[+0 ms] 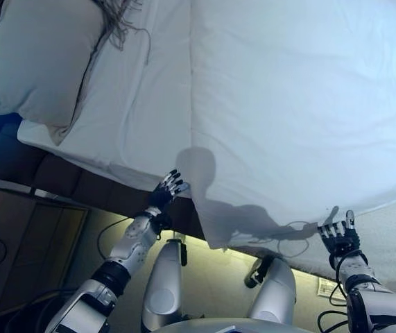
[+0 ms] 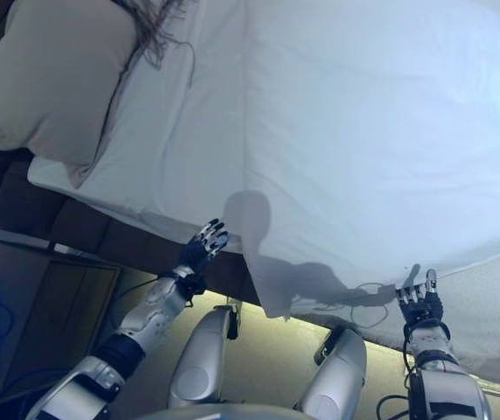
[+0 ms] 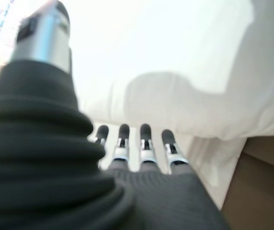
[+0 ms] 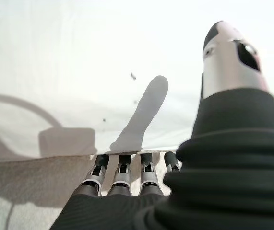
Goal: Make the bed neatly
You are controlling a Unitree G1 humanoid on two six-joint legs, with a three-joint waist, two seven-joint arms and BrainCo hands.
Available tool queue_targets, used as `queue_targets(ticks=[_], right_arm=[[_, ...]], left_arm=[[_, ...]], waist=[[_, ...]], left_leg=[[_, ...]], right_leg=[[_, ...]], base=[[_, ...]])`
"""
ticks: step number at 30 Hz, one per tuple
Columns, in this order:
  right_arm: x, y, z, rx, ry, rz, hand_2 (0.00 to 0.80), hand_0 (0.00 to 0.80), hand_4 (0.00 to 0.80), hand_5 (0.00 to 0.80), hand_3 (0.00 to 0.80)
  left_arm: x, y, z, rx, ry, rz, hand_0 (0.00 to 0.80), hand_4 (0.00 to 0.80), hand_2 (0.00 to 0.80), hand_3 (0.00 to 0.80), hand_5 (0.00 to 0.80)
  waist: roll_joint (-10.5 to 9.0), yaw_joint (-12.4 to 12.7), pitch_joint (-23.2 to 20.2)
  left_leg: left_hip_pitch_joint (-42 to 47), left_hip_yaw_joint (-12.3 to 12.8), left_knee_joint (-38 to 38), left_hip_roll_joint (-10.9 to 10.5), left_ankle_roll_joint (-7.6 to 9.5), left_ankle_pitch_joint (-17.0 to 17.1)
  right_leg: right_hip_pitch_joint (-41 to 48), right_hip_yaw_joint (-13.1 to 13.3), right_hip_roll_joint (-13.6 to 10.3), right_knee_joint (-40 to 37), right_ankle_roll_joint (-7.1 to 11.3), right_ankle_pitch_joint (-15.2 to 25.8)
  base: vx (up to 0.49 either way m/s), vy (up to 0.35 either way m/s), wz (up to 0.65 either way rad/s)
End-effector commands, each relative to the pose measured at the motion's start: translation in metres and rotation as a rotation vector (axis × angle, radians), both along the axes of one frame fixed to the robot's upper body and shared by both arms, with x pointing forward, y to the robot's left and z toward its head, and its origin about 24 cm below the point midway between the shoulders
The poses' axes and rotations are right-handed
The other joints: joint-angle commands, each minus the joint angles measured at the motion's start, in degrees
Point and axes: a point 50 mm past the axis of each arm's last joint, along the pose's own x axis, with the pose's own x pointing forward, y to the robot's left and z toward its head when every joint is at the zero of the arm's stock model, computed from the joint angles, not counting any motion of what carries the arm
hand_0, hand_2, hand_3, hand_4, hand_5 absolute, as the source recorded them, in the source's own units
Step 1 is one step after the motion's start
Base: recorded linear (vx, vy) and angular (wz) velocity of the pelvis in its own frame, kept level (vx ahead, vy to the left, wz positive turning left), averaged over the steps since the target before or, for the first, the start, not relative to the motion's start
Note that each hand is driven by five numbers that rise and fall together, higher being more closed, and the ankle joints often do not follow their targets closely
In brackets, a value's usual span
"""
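A white duvet (image 1: 302,104) covers most of the bed, its near edge hanging over the side. Left of it lies the bare white sheet (image 1: 132,104), and a pillow (image 1: 41,59) rests at the far left. My left hand (image 1: 168,191) is open at the near edge of the mattress, by the duvet's corner, fingers (image 3: 122,143) straight and holding nothing. My right hand (image 1: 340,236) is open too, just below the duvet's hanging edge (image 4: 127,96), fingers (image 4: 122,172) straight and pointing up at it.
A dark tasselled cloth (image 1: 118,21) lies at the top beside the pillow. A dark upholstered headboard (image 1: 17,156) runs along the left, with a brown bedside cabinet (image 1: 31,243) below it. A lighted strip of floor (image 1: 211,277) shows under the bed's side.
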Motion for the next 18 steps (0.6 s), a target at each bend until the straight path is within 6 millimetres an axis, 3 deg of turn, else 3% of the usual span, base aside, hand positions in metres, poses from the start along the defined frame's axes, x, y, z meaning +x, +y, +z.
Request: queue_targets(ticks=[1, 9, 11, 13, 18], right_arm=[[0.0044, -0.0204, 0.0183, 0.023, -0.103, -0.08, 0.0, 0.0, 0.0, 0.0, 0.0], [0.0001, -0.0188, 0.0137, 0.056, -0.103, -0.094, 0.0, 0.0, 0.0, 0.0, 0.0], [0.002, -0.0172, 0.014, 0.057, -0.108, -0.091, 0.471, 0.471, 0.471, 0.471, 0.471], [0.0042, -0.0158, 0.0144, 0.059, -0.114, -0.089, 0.8, 0.8, 0.8, 0.8, 0.8], [0.0046, -0.0141, 0.0135, 0.071, -0.121, -0.088, 0.8, 0.8, 0.8, 0.8, 0.8]], left_arm=[[0.0084, 0.0023, 0.0147, 0.005, -0.08, -0.028, 0.0, 0.0, 0.0, 0.0, 0.0], [0.0063, 0.0026, 0.011, 0.002, -0.071, -0.033, 0.0, 0.0, 0.0, 0.0, 0.0], [0.0067, 0.0007, 0.0118, -0.001, -0.072, -0.033, 0.0, 0.0, 0.0, 0.0, 0.0], [0.0063, -0.0005, 0.0119, -0.004, -0.076, -0.035, 0.0, 0.0, 0.0, 0.0, 0.0], [0.0068, -0.0009, 0.013, -0.008, -0.085, -0.027, 0.0, 0.0, 0.0, 0.0, 0.0]], waist=[[0.73, 1.53, -0.11], [0.88, 1.47, -0.43], [1.08, 1.34, -0.37], [1.33, 1.28, -0.22], [1.4, 1.12, -0.25]], left_leg=[[0.16, -1.58, 4.94, 4.02, 0.84, -5.98], [0.05, -1.44, 5.99, 3.91, 0.93, -6.23], [-0.06, -1.33, 5.96, 3.9, 0.93, -6.2], [-0.35, -1.3, 6.04, 3.96, 0.9, -6.14], [-0.31, -0.95, 6.09, 4.23, 0.71, -6.1]], right_leg=[[0.55, 4.34, -3.47, -17.91, 8.72, 22.86], [-0.61, 5.28, -3.86, -15.89, 8.52, 22.78], [-0.98, 5.47, -3.78, -15.74, 8.54, 22.7], [-1.5, 5.72, -3.71, -15.44, 8.56, 22.68], [-1.58, 5.86, -3.84, -15.26, 8.55, 22.69]], base=[[0.0, 0.0, 0.0], [0.039, 0.009, 0.0], [-0.006, 0.008, 0.02], [0.0, 0.0, 0.0], [0.0, 0.0, 0.0]])
